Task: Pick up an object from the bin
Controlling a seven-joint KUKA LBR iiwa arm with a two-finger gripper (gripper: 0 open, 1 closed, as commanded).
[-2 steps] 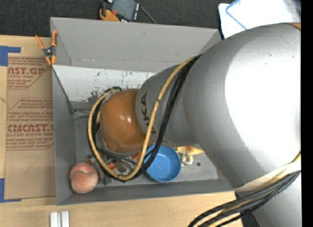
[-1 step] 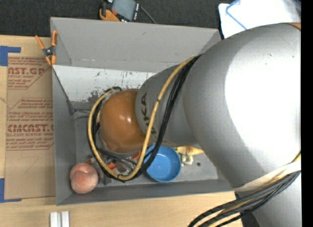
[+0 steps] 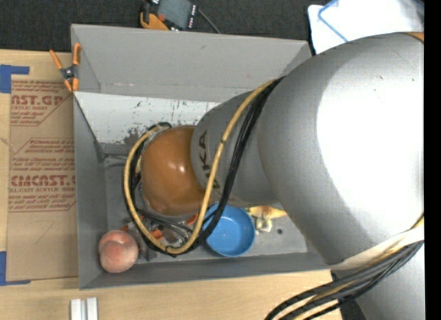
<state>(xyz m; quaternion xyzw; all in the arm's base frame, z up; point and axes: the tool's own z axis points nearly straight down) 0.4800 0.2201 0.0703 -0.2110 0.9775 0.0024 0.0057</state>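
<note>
Hanging in the bin point(image 3: 89, 174), the wrist's orange cover point(image 3: 169, 170) sits near 1 peach point(image 3: 118, 251), just beside 1 blue bowl point(image 3: 231, 232) — gripper hidden beneath, so we cannot tell its state.

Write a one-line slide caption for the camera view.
The arm, orange wrist cover down, reaches into the grey bin beside a blue bowl and a peach.

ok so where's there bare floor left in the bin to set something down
The bare strip of bin floor runs along the left wall, above the peach. A smaller patch lies right of the blue bowl, by a yellow scrap. The middle is crowded under the arm.
</note>
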